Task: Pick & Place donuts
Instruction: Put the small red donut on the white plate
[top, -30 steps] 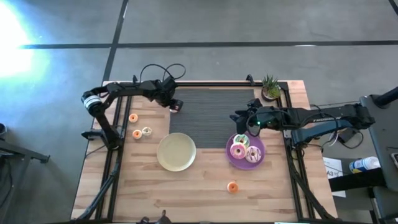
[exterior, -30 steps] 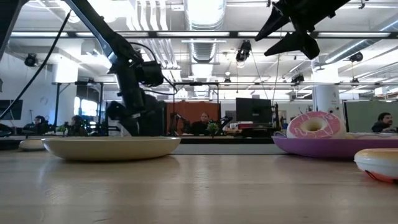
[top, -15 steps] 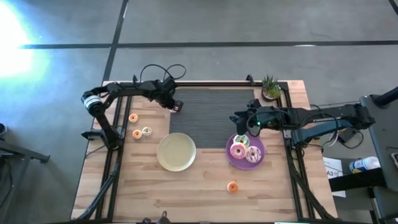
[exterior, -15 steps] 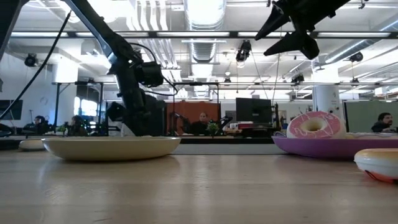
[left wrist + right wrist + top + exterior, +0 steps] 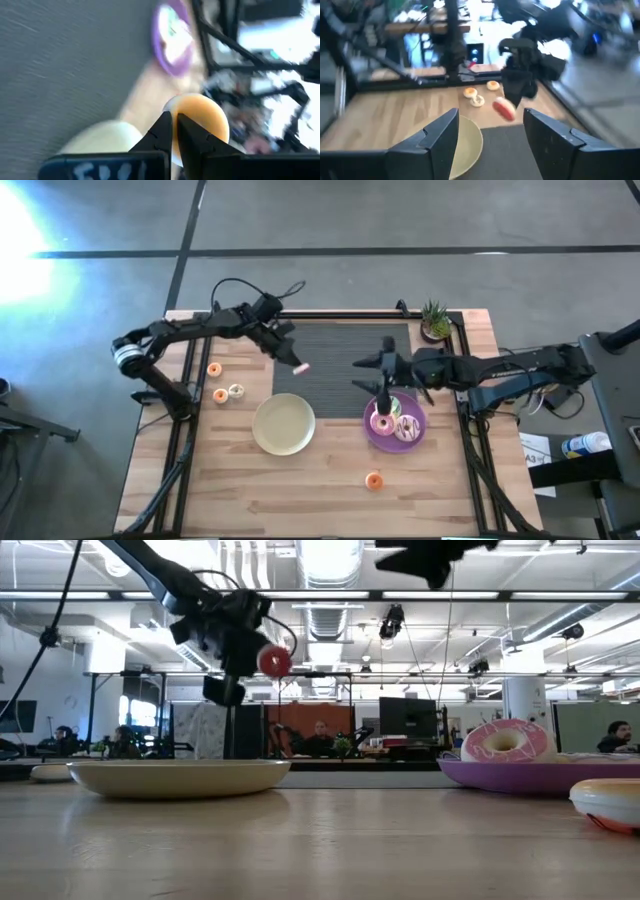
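Carrying a small red donut (image 5: 300, 366) pinched in our left claw (image 5: 296, 363) above the dark mat (image 5: 340, 340), we see the cream plate (image 5: 283, 424) just below-left; the right claw (image 5: 490, 145) hangs open over the mat, just behind the purple plate (image 5: 418, 432).

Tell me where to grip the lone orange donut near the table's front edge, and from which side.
Come straight down from above with the fingers spread across the orange donut's ring, closing on opposite outer rims. It lies flat on bare table with nothing beside it, so a top approach looks clear. The open right gripper appears nearest.
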### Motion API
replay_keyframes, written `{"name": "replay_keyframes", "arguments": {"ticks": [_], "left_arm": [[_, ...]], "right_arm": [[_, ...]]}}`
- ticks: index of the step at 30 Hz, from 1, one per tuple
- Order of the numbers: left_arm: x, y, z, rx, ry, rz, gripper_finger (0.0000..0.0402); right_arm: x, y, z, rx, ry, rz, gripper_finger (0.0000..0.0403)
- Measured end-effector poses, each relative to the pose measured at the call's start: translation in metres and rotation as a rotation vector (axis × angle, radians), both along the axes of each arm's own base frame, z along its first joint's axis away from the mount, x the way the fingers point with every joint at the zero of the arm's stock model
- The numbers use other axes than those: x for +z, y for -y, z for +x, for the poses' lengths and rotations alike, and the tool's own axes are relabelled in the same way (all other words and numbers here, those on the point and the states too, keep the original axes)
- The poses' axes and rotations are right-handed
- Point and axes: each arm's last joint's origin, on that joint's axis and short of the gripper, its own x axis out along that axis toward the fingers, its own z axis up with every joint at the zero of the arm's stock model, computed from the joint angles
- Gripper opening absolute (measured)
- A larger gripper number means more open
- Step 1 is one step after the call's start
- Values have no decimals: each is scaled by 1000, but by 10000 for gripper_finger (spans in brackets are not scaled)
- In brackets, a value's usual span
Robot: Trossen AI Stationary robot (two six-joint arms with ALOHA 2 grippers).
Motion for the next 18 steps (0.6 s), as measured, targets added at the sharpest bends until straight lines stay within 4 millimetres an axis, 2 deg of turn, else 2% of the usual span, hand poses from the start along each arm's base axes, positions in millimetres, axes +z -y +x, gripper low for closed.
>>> {"name": "replay_keyframes", "arguments": {"ticks": [4, 8, 12, 18], "left_arm": [[6, 15, 5, -73, 24, -53, 0], [7, 25, 9, -97, 15, -68, 0], [11, 33, 12, -106, 14, -66, 0], [17, 42, 16, -117, 40, -48, 0]], "right_arm": [[11, -7, 24, 54, -100, -156, 215], [17, -9, 50, 52, -280, -193, 214], [15, -10, 72, 91, -407, -238, 208], [3, -13, 102, 154, -459, -297, 196]]}}
